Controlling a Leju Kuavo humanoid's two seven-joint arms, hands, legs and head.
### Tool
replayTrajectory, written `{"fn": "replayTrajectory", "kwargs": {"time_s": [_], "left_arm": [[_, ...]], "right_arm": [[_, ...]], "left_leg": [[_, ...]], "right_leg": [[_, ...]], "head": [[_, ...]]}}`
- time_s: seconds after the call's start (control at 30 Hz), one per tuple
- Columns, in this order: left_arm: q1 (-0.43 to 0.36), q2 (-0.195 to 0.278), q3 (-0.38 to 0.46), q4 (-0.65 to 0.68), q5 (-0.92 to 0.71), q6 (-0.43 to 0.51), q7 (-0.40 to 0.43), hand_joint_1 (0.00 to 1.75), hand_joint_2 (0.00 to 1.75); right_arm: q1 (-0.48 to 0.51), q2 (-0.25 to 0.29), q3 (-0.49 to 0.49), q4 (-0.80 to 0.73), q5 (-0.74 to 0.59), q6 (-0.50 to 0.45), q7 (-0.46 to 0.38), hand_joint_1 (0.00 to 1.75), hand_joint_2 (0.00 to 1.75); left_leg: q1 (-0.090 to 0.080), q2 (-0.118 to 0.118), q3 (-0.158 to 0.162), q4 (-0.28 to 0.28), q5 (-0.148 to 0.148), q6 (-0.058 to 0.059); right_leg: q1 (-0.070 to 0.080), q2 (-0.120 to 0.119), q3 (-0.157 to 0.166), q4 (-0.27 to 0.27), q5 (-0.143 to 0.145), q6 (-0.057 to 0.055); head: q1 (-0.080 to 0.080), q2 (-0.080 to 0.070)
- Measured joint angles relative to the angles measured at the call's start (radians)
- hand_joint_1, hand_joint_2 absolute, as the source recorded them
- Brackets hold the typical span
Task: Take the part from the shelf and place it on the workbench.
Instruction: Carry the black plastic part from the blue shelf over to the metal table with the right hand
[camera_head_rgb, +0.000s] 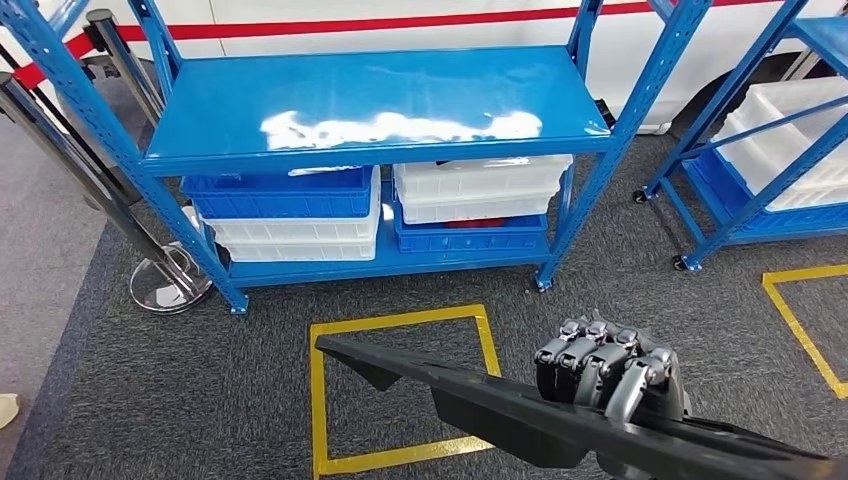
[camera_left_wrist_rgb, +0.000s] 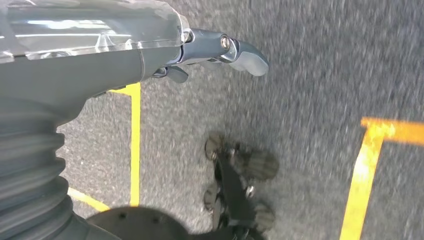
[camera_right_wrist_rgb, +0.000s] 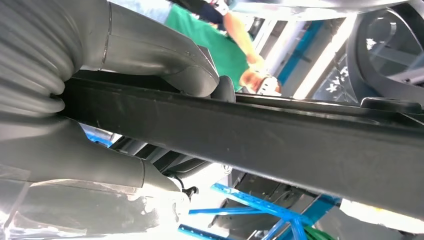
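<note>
**Kid:** What do you see from the head?

**Me:** My right hand (camera_head_rgb: 608, 372) is wrapped around the long black part (camera_head_rgb: 520, 405), in front of the blue shelf (camera_head_rgb: 380, 110). It sticks far out, so I think it could tip or bump something.

**Kid:** And the left wrist?

**Me:** My left hand (camera_left_wrist_rgb: 220, 50) hangs over the floor, fingers apart, holding nothing.

**Kid:** Right wrist?

**Me:** The part (camera_right_wrist_rgb: 280, 135) is squeezed tight. A person (camera_right_wrist_rgb: 220, 45) is near, so I might poke them.

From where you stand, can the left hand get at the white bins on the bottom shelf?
Probably not. The left hand hangs low over the carpet, while the white bins sit across the floor under the blue shelf. The long black part in the right hand also crosses in front.
</note>
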Motion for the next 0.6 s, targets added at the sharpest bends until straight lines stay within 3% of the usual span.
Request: {"fn": "replayTrajectory", "kwargs": {"time_s": [0.07,0.1,0.13,0.17,0.23,0.3,0.33,0.4,0.43,0.5,0.57,0.6], "left_arm": [[-0.001,0.001,0.006,0.000,-0.001,0.013,0.001,0.00,1.75],[-0.001,0.001,0.008,0.000,-0.001,0.015,0.001,0.00,1.75],[-0.001,0.001,0.010,0.000,-0.002,0.017,0.001,0.00,1.75],[-0.002,0.001,0.012,0.000,-0.002,0.017,0.001,0.00,1.75],[-0.006,0.001,0.015,0.000,-0.002,0.018,0.001,0.00,1.75],[-0.007,0.001,0.016,0.000,-0.002,0.023,0.001,0.00,1.75],[-0.007,0.000,0.016,0.000,-0.003,0.027,0.001,0.00,1.75],[-0.008,0.000,0.017,0.000,-0.006,0.034,0.000,0.00,1.75],[-0.009,0.001,0.018,0.000,-0.008,0.035,0.000,0.00,1.75],[-0.010,0.002,0.018,0.000,-0.012,0.032,0.004,0.00,1.75],[-0.008,0.003,0.020,0.000,-0.016,0.030,0.014,0.00,1.75],[-0.006,0.003,0.021,0.000,-0.017,0.029,0.019,0.00,1.75]], "right_arm": [[-0.004,0.009,0.014,0.002,0.019,-0.005,0.001,1.69,1.75],[-0.005,0.013,0.022,0.004,0.026,-0.007,0.001,1.69,1.75],[-0.004,0.017,0.028,0.005,0.029,-0.009,0.001,1.69,1.75],[-0.004,0.020,0.033,0.006,0.031,-0.011,0.001,1.69,1.75],[-0.006,0.023,0.038,0.007,0.032,-0.012,0.001,1.69,1.75],[-0.009,0.025,0.041,0.007,0.033,-0.012,0.001,1.69,1.75],[-0.011,0.027,0.045,0.008,0.034,-0.013,0.002,1.69,1.75],[-0.014,0.031,0.056,0.010,0.040,-0.016,0.005,1.69,1.75],[-0.015,0.034,0.064,0.012,0.045,-0.019,0.008,1.69,1.75],[-0.024,0.040,0.083,0.020,0.054,-0.029,0.012,1.69,1.75],[-0.042,0.048,0.105,0.033,0.056,-0.043,0.028,1.69,1.75],[-0.052,0.051,0.117,0.043,0.055,-0.050,0.042,1.69,1.75]], "left_leg": [[-0.004,0.021,-0.004,0.000,0.001,0.004],[-0.005,0.032,-0.005,0.000,0.001,0.005],[-0.006,0.042,-0.005,0.000,0.001,0.005],[-0.006,0.051,-0.005,0.000,0.001,0.005],[-0.007,0.066,-0.001,0.000,-0.001,0.003],[-0.011,0.080,0.002,0.000,-0.004,-0.004],[-0.013,0.087,0.003,0.000,-0.004,-0.008],[-0.016,0.104,0.007,-0.004,-0.005,-0.018],[-0.015,0.103,0.008,-0.001,-0.011,-0.023],[-0.014,0.071,-0.012,0.050,-0.049,-0.030],[-0.012,0.029,-0.073,0.181,-0.116,-0.033],[-0.012,0.020,-0.104,0.246,-0.138,-0.034]], "right_leg": [[0.000,-0.031,-0.058,0.128,-0.064,0.006],[-0.001,-0.036,-0.079,0.178,-0.081,0.007],[-0.001,-0.039,-0.085,0.197,-0.081,0.007],[-0.001,-0.043,-0.073,0.180,-0.063,0.006],[0.002,-0.065,0.000,0.049,-0.001,-0.002],[0.013,-0.097,0.059,-0.064,0.031,-0.014],[0.018,-0.104,0.067,-0.084,0.032,-0.019],[0.019,-0.087,0.064,-0.089,0.034,-0.028],[0.016,-0.079,0.065,-0.093,0.038,-0.033],[0.009,-0.062,0.066,-0.103,0.045,-0.045],[0.008,-0.045,0.063,-0.104,0.049,-0.053],[0.009,-0.034,0.061,-0.103,0.049,-0.055]], "head": [[0.002,0.000],[0.002,0.000],[0.002,0.000],[0.002,0.000],[0.002,0.000],[0.002,0.000],[0.002,0.000],[0.002,0.000],[0.002,0.000],[0.001,0.000],[0.000,0.000],[-0.001,0.000]]}}
